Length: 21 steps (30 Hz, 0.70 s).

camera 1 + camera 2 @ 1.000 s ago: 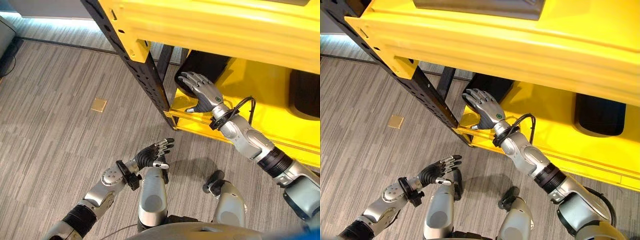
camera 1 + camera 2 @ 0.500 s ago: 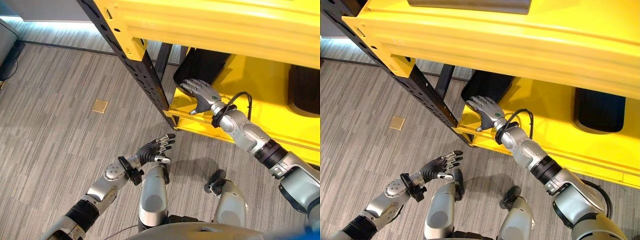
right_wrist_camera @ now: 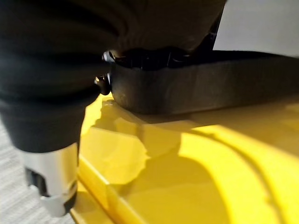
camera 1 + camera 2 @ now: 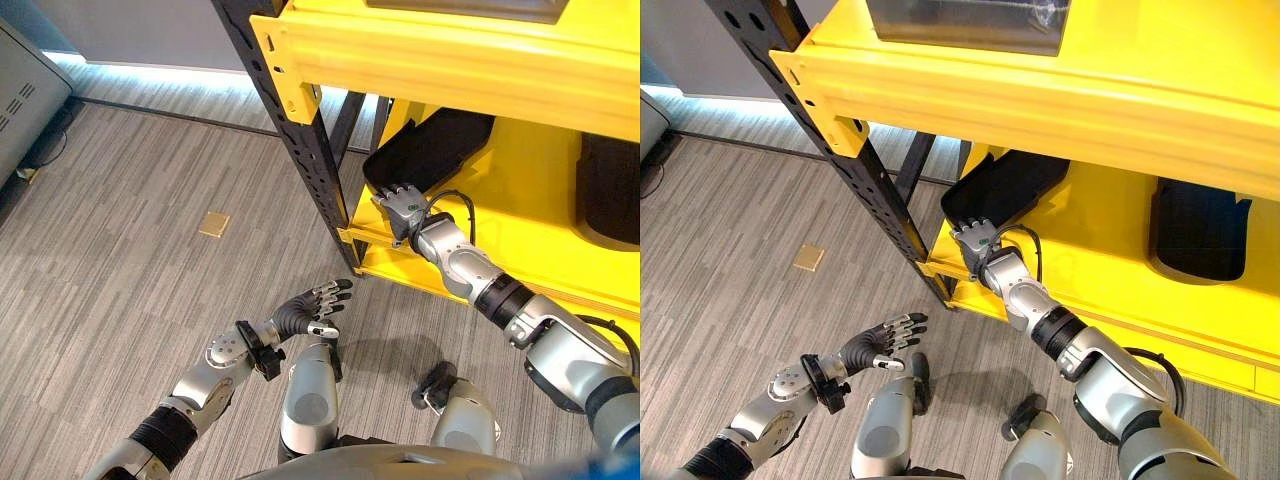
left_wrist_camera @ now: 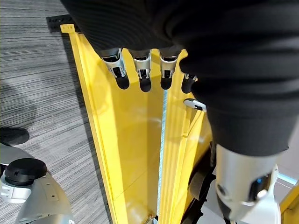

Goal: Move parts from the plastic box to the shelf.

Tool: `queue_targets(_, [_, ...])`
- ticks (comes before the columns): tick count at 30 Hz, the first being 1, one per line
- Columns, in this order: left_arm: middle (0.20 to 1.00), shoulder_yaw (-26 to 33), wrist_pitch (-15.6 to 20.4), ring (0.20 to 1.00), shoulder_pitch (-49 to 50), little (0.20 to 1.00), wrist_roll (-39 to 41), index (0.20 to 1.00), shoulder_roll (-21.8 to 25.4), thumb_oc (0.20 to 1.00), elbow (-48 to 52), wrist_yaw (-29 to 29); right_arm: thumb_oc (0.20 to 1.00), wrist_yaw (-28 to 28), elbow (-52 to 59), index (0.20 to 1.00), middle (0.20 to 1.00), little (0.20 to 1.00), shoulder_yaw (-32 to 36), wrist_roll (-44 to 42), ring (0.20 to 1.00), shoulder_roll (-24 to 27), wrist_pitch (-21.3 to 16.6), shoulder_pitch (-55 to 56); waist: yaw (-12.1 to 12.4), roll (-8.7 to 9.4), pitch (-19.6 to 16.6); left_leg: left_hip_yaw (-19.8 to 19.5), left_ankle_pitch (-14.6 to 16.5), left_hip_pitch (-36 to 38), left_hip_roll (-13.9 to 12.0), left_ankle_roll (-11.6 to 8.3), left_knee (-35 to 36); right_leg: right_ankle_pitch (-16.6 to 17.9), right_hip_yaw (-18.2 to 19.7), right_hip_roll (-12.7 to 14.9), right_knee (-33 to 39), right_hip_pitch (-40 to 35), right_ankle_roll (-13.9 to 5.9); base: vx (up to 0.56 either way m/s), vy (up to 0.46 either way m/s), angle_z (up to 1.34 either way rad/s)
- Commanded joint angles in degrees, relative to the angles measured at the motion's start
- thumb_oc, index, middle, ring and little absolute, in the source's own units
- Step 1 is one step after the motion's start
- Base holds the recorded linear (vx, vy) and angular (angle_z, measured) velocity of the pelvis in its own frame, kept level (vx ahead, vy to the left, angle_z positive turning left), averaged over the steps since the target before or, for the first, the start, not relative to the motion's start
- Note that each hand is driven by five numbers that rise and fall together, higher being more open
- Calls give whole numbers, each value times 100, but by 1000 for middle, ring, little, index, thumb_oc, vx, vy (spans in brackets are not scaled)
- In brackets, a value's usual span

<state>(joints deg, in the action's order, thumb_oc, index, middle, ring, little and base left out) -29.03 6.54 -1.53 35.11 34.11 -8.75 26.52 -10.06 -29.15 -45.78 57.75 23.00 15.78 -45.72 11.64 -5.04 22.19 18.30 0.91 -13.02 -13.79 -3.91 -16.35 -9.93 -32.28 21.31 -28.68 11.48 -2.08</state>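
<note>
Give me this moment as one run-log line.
right hand: at black part on lower shelf, grip hidden | left hand: open, idle above floor | second black part: further right

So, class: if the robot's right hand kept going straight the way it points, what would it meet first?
The black part on the lower shelf; the right hand already seems to reach its near edge, though contact is unclear.

No readable text, label, number or sign anywhere.

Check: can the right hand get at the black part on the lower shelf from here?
Probably yes: the right hand is already at the near end of the black part, with nothing between them on the lower shelf.
</note>
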Motion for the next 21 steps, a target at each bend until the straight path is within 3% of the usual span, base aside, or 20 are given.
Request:
queue_targets(1, [1000, -108, 115, 1000, -40, 1000, -136, 1000, 4, 1000, 279, 196, 1000, -172, -816, 1000, 1000, 1000, 57, 519, 1000, 282, 440, -50, 169, 72, 154, 166, 30, 342, -425, -93, 84, 235, 225, 211, 227, -54, -577, 0, 0, 0])
queue_targets(3, [1000, -105, 122, 1000, -41, 1000, -137, 1000, 2, 1000, 269, 191, 1000, -154, -814, 1000, 1000, 1000, 73, 563, 1000, 304, 408, -35, 161, 79, 155, 172, 34, 340, -424, -93, 82, 233, 233, 200, 233, -53, -576, 0, 0, 0])
queue_targets(8, [1000, -42, 108, 1000, -64, 1000, -52, 1000, 52, 1000, 257, 162, 1000, 52, -673, 1000, 1000, 1000, 76, 1052, 1000, 501, -143, 65, 120, 136, 155, 191, 53, 315, -425, -89, 43, 224, 290, 142, 234, -28, -572, 0, 0, 0])
queue_targets(14, [1000, 78, 204, 1000, -27, 1000, 2, 1000, 153, 1000, 140, 246, 1000, 609, -96, 1000, 1000, 1000, -132, 1657, 1000, 990, -1597, 194, 74, 234, 165, 223, 75, 272, -447, -96, -13, 215, 335, 75, 245, 10, -577, 6, -19, -3])
queue_targets(17, [1000, 115, 210, 1000, -27, 1000, 23, 1000, 171, 1000, 104, 280, 1000, 589, 0, 1000, 1000, 1000, -150, 1700, 1000, 1087, -1729, 188, 66, 244, 161, 230, 81, 271, -444, -90, -16, 206, 345, 69, 239, 16, -575, -2, -3, -2])
queue_targets(18, [1000, 143, 230, 1000, 4, 1000, 14, 1000, 190, 1000, 90, 315, 269, 560, 98, 269, 269, 269, -163, 1756, 269, 1162, -1842, 198, 62, 253, 164, 236, 83, 268, -453, -88, -30, 206, 345, 78, 225, 23, -577, 0, 0, 0])
queue_targets(19, [1000, 158, 242, 1000, 19, 1000, 20, 1000, 197, 1000, 79, 343, 200, 563, 143, 200, 200, 200, -164, 1799, 200, 1205, -1914, 201, 60, 258, 164, 241, 84, 270, -456, -87, -32, 205, 342, 79, 225, 21, -577, 0, 0, 0])
queue_targets(21, [1000, 169, 261, 1000, 41, 1000, 6, 1000, 209, 1000, 57, 371, 200, 622, 233, 200, 200, 200, -182, 1889, 200, 1289, -2088, 206, 55, 269, 163, 250, 85, 278, -459, -83, -36, 205, 340, 75, 227, 11, -575, 0, 0, 0])
